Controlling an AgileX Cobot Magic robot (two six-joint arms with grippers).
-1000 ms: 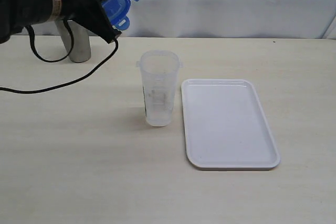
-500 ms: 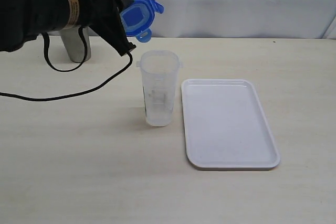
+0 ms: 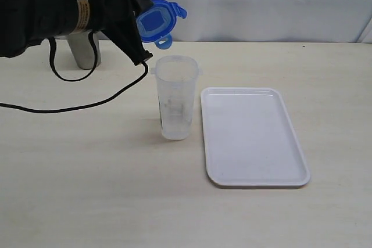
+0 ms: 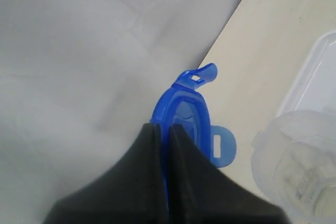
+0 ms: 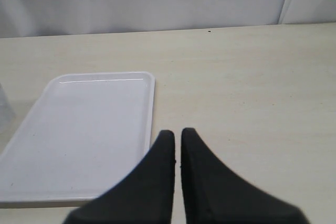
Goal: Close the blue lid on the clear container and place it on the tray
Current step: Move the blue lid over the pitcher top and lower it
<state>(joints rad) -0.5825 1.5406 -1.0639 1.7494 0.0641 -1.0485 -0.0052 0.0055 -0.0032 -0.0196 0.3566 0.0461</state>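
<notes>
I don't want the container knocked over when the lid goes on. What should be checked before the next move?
1. Grip on lid: left pincer is shut on the blue lid at its edge. Ok.
2. Lid level over the mouth: it is tilted, above and to one side of the clear container. Not ok.
3. Container upright, mouth open: ok.
4. Black cable free of the container's rim: it hangs close. Cannot tell.
5. Tray free: nothing on it. Ok.
6. Right pincer out of the way: shut, away from the container. Ok.

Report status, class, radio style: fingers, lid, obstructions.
Left fingers shut on lid, held aloft near open container. Right fingers shut, empty. Container beside tray, not on it. No obstruction seen.
</notes>
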